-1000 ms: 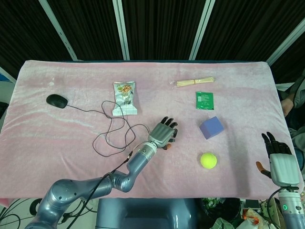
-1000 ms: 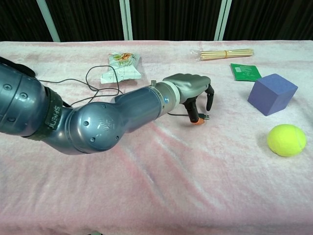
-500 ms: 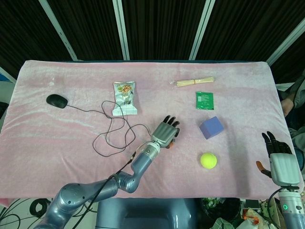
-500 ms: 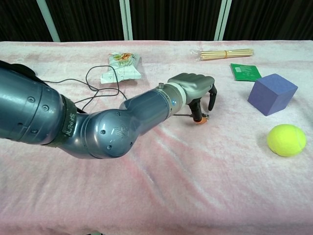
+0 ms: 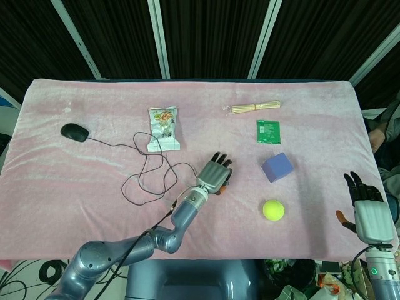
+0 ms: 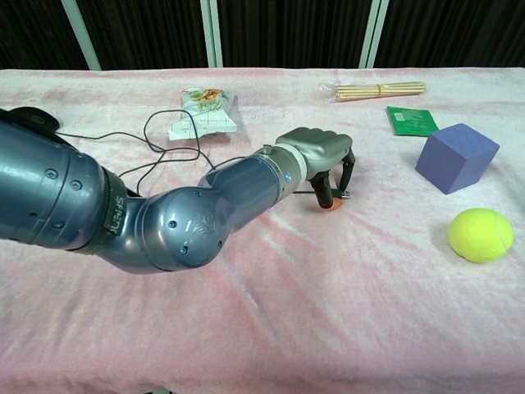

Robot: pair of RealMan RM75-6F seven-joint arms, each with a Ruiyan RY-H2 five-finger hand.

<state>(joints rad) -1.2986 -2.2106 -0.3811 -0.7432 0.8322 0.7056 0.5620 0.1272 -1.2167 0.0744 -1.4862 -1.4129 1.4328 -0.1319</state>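
Your left hand [image 6: 316,156] sits mid-table, fingers curled down and pinching the plug [image 6: 331,199] at the cable's [image 5: 147,169] end. Right hand [image 5: 369,212] hangs off the table's right edge, fingers straight, slightly apart, holding nothing.

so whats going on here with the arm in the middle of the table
The left hand is curled down over the plug end of the black cable on the pink cloth, fingertips at the small connector; whether it has it pinched is unclear. The cable runs back to a mouse. The right hand rests open at the table's edge, holding nothing.
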